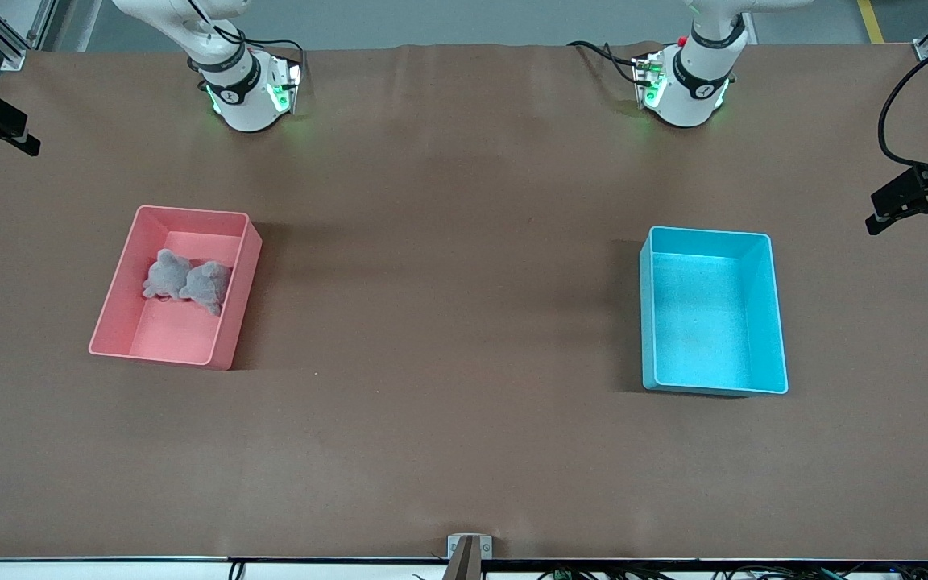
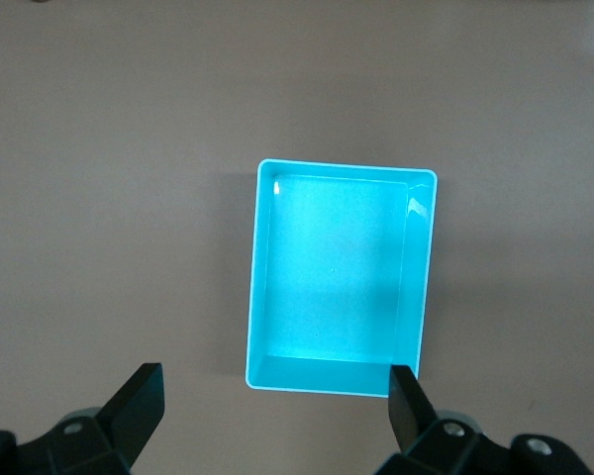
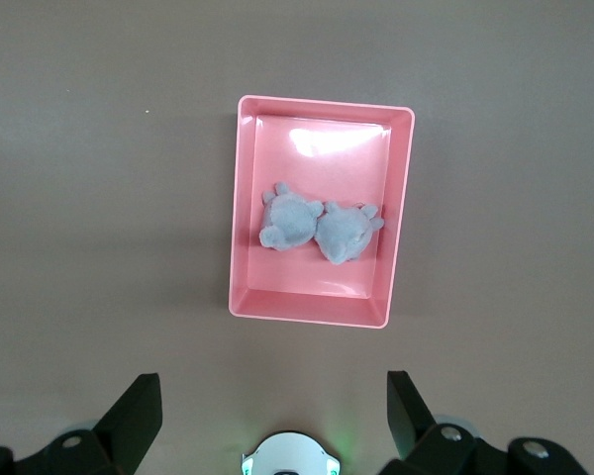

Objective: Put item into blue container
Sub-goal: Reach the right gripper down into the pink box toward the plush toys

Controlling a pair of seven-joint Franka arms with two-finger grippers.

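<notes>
- The left gripper hangs high over the blue container, jaws spread wide and holding nothing.
- The right gripper hangs high over the pink bin, jaws likewise wide and bare.
- Two grey plush toys lie side by side, touching, in the pink bin toward the right arm's end of the desk.
- The blue container sits toward the left arm's end, well apart from the pink bin.
</notes>
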